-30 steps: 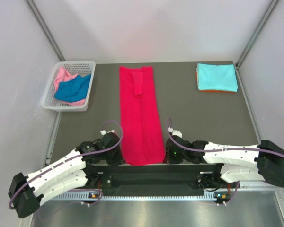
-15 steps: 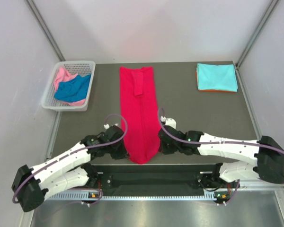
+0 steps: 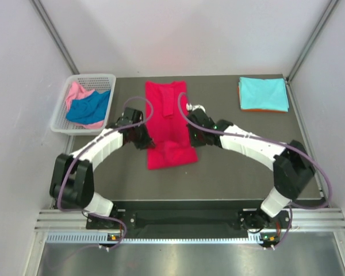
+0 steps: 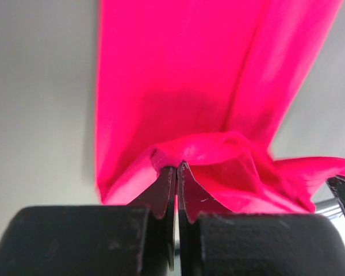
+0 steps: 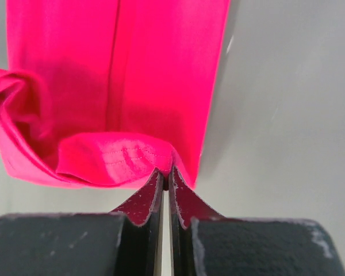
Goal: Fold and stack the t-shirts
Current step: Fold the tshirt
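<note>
The crimson red t-shirt point(image 3: 168, 115) lies as a long narrow strip in the middle of the table, its near end lifted and doubled back over itself. My left gripper point(image 3: 142, 137) is shut on the left corner of that lifted hem, and my right gripper point(image 3: 191, 133) is shut on the right corner. In the left wrist view the gripper point(image 4: 176, 168) pinches a bunched fold of the red t-shirt point(image 4: 178, 75). The right wrist view shows the gripper point(image 5: 165, 171) clamping the stitched hem of the red t-shirt point(image 5: 115, 69).
A white lattice basket point(image 3: 75, 129) at the far left holds a pink t-shirt point(image 3: 76, 92) and a royal blue t-shirt point(image 3: 89, 108). At the far right a folded turquoise t-shirt point(image 3: 263, 93) lies on a folded orange t-shirt point(image 3: 264, 110). Grey walls enclose the dark table point(image 3: 236, 155).
Both arms have swung from the near edge toward the far side, carrying the red t-shirt's near hem up and over the strip. The visible strip is now shorter.
</note>
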Robot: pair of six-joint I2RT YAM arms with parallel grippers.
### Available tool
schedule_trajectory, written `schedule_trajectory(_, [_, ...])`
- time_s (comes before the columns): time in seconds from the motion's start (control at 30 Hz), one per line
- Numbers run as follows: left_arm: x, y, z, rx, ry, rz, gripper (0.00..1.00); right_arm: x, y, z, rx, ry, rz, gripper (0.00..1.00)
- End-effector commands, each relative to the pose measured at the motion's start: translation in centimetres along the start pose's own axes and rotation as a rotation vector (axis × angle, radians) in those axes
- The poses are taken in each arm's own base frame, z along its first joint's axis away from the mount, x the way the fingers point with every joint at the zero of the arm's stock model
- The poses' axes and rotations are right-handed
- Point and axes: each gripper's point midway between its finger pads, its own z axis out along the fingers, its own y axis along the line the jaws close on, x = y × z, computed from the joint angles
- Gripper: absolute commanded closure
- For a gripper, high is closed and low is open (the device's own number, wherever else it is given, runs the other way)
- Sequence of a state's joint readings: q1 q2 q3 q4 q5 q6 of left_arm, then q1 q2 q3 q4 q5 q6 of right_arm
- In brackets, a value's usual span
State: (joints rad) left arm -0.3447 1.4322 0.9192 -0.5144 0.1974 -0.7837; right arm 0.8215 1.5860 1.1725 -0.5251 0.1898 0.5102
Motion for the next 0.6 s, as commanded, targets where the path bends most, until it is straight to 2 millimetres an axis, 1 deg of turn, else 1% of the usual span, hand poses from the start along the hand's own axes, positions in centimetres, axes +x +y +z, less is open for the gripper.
schedule_trajectory(0.0, [-6.0, -4.7, -0.2, 0.138, -0.103, 0.093, 1.00, -5.7, -0.9, 1.1, 0.009, -0.076, -0.072, 1.00])
schedule_trajectory(0.03, [-7.1, -5.0, -0.1, 0.149, -0.112, 0.086, 1.00, -6.5, -0.9, 1.5, 0.000, -0.079, -0.074, 1.00])
schedule_trajectory(0.07, [-7.8, -4.6, 1.1, 0.125, -0.103, 0.072, 1.00, -6.8, -2.0, 3.0, 0.019, -0.058, -0.068, 1.00])
schedule_trajectory(0.1, [-9.7, -5.6, 0.8, 0.137, -0.138, 0.075, 1.00, -8.6, -1.8, 3.0, 0.011, -0.084, -0.059, 1.00])
schedule_trajectory(0.13, [-10.8, -5.4, 0.9, 0.134, -0.146, 0.060, 1.00, -9.3, -2.0, 3.4, 0.010, -0.087, -0.054, 1.00])
schedule_trajectory(0.17, [-11.3, -5.0, 2.0, 0.122, -0.128, 0.048, 1.00, -9.6, -2.9, 4.7, 0.026, -0.070, -0.046, 1.00])
schedule_trajectory(0.2, [-12.5, -5.6, 1.7, 0.133, -0.138, 0.042, 1.00, -11.2, -2.7, 4.7, 0.018, -0.098, -0.049, 1.00])
schedule_trajectory(0.23, [-13.5, -5.2, 1.8, 0.127, -0.142, 0.023, 1.00, -11.8, -2.9, 5.0, 0.019, -0.102, -0.053, 1.00])
schedule_trajectory(0.27, [-13.9, -4.9, 2.6, 0.122, -0.125, 0.011, 1.00, -11.9, -3.6, 6.2, 0.033, -0.086, -0.061, 1.00])
schedule_trajectory(0.3, [-14.8, -5.2, 2.5, 0.133, -0.137, 0.009, 1.00, -13.5, -3.5, 6.2, 0.027, -0.112, -0.061, 1.00])
schedule_trajectory(0.33, [-15.6, -5.0, 2.6, 0.137, -0.147, -0.002, 1.00, -13.8, -3.3, 6.5, 0.007, -0.104, -0.064, 1.00])
schedule_trajectory(0.37, [-16.1, -4.9, 3.1, 0.137, -0.147, -0.006, 1.00, -13.9, -3.6, 7.6, 0.002, -0.090, -0.070, 1.00])
schedule_trajectory(0.4, [-16.5, -4.7, 3.4, 0.135, -0.147, -0.015, 1.00, -14.9, -3.3, 7.5, -0.012, -0.108, -0.071, 1.00])
schedule_trajectory(0.43, [-17.2, -4.2, 3.5, 0.133, -0.153, -0.033, 1.00, -15.3, -3.3, 7.9, -0.019, -0.111, -0.073, 1.00])
schedule_trajectory(0.47, [-17.2, -3.9, 4.4, 0.140, -0.131, -0.043, 1.00, -15.1, -3.6, 8.8, -0.020, -0.094, -0.078, 1.00])
schedule_trajectory(0.5, [-17.5, -3.9, 4.6, 0.155, -0.126, -0.050, 1.00, -16.3, -3.3, 8.7, -0.032, -0.113, -0.079, 1.00])
schedule_trajectory(0.53, [-18.1, -3.7, 4.7, 0.168, -0.131, -0.061, 1.00, -16.4, -3.3, 9.1, -0.041, -0.106, -0.079, 1.00])
schedule_trajectory(0.57, [-18.5, -3.7, 5.4, 0.185, -0.132, -0.061, 1.00, -16.1, -3.8, 10.1, -0.034, -0.084, -0.079, 1.00])
